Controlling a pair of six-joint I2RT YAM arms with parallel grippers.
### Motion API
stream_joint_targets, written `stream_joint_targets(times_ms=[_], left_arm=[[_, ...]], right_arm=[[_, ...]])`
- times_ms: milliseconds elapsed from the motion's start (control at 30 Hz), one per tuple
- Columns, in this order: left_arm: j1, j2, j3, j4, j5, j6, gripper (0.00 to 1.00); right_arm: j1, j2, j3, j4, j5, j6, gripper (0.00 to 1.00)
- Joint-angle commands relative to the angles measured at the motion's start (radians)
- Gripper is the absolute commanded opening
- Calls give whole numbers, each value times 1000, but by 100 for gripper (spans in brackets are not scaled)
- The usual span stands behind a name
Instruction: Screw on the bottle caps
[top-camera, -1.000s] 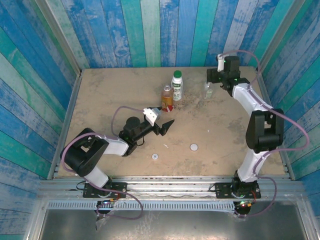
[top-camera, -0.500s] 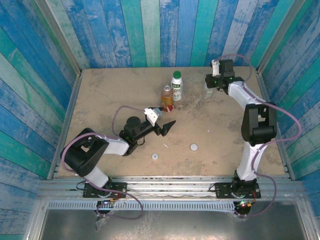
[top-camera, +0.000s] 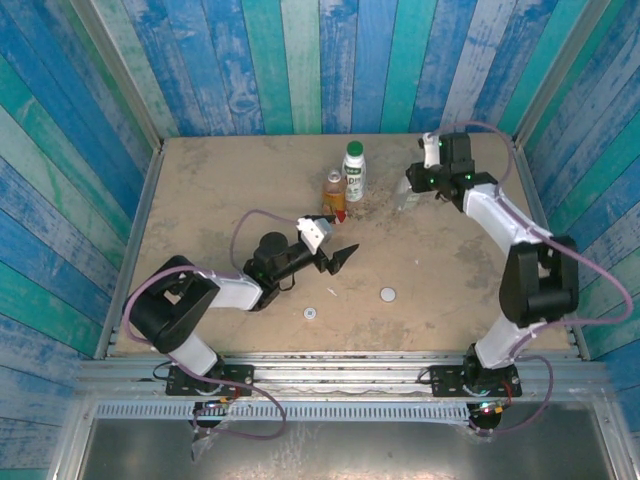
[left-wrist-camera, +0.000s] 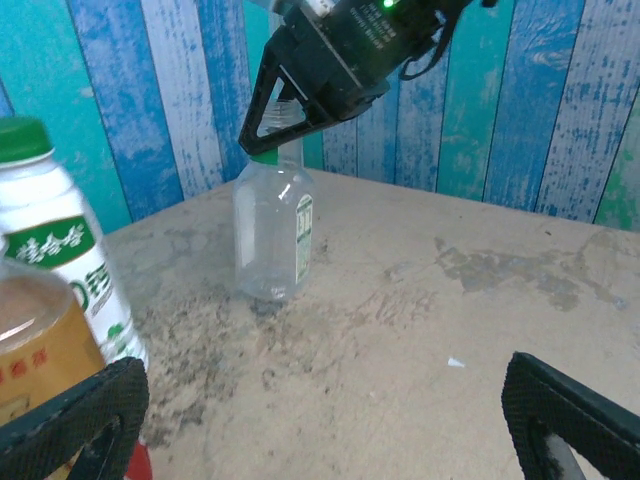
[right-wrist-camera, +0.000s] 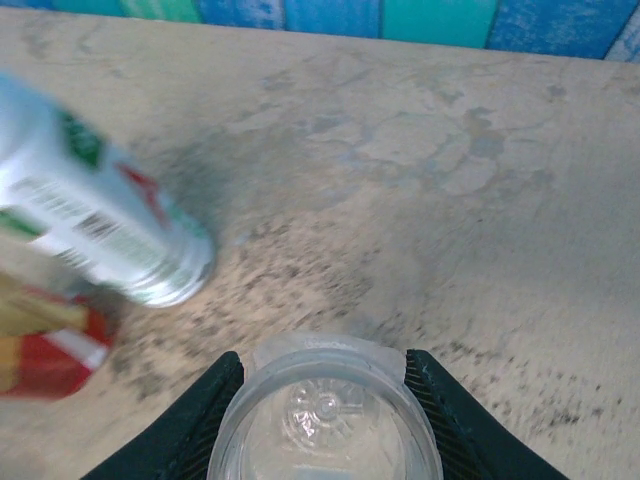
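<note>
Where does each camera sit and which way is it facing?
Top external: above and behind the robot, looking down on the table; left arm and right arm show.
Left wrist: low, looking across at the clear bottle; left gripper open, fingers in the bottom corners.
Right wrist: looking down onto the clear bottle; right gripper closed around it.
Shared: both wrist views show that bottle and the white bottle.

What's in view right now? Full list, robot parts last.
white bottle: 1, white, far centre
green cap: 1, dark green, on the white bottle
amber bottle: 1, amber-orange, beside white bottle
clear bottle: 1, clear, far right
white cap: 1, white, loose, near centre
small cap: 1, pale, loose, left of white cap
table: 1, tan
left claw: 1, black, open, near amber bottle
right claw: 1, black, shut on clear bottle
</note>
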Motion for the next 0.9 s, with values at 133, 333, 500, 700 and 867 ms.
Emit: stream_joint_targets(times_ms=[133,333,500,700,867], left_arm=[[-26,148,145,19,56,45,94],[-45,256,264,-10,100,97,95],[-57,327,348,-45,91,108,99],[-67,384,407,-59,106,106,92],[-79,403,436,-98,117,113,88]], right_arm=[[140,-256,-174,-78,144,57,35],[257,-362,-227,-154,188,121,35],[295,-392,-223,-191,204,132,34],[304,-407,-213,-204,171,129,33],[307,-417,-212,-208,165,122,33]])
